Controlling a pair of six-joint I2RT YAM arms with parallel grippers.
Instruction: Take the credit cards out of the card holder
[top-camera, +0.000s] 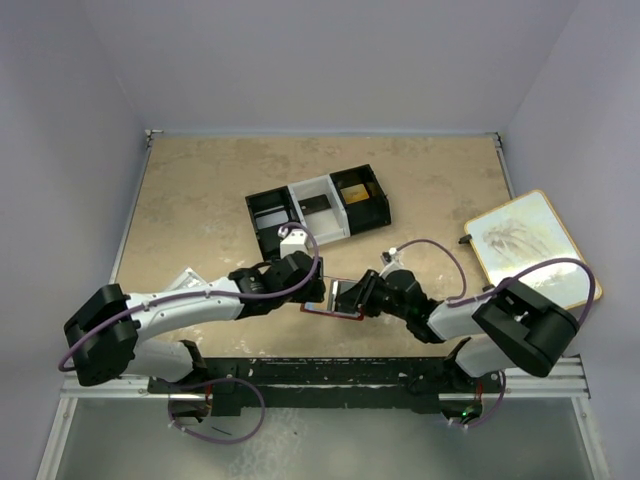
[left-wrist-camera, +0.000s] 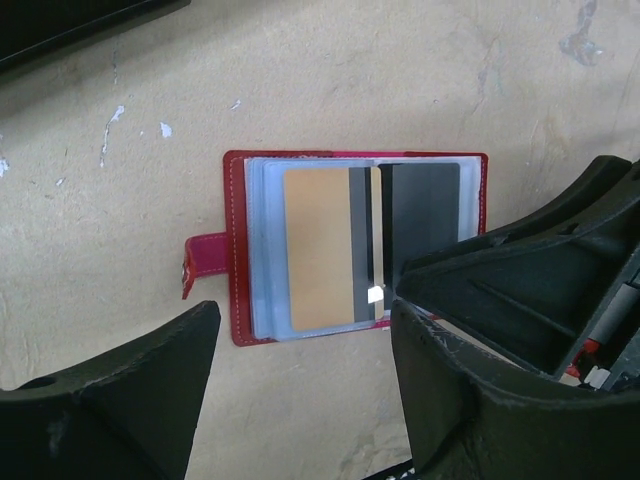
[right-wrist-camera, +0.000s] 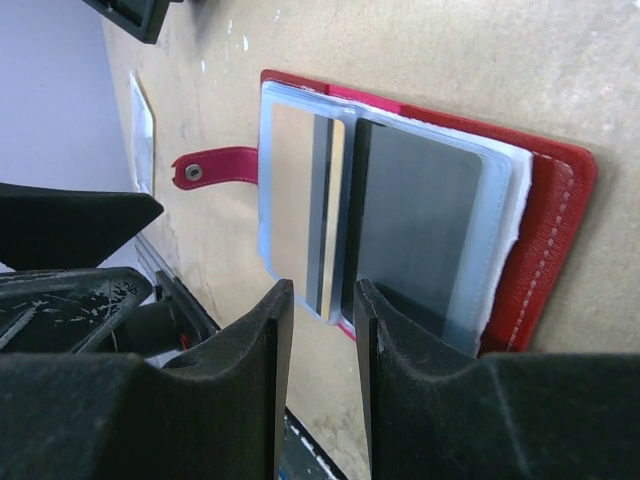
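Left gripper: spread wide, fingers either side of the near edge of the card holder, touching nothing.
Right gripper: fingers drawn close with only a slim gap, tips at the near edge of the holder's middle fold; I cannot tell whether they pinch a sleeve or a card.
Card holder: red, lying open and flat on the counter between the two grippers, with pale clear sleeves stacked inside.
Snap tab: red, sticking out flat from the holder's left edge in the left wrist view.
Credit cards: two show, both inside sleeves; a gold one with a dark stripe on one half, a dark grey one on the other.
Three-compartment tray: black and white, farther back on the counter, apart from the holder.
Wood-framed board: at the counter's right edge.
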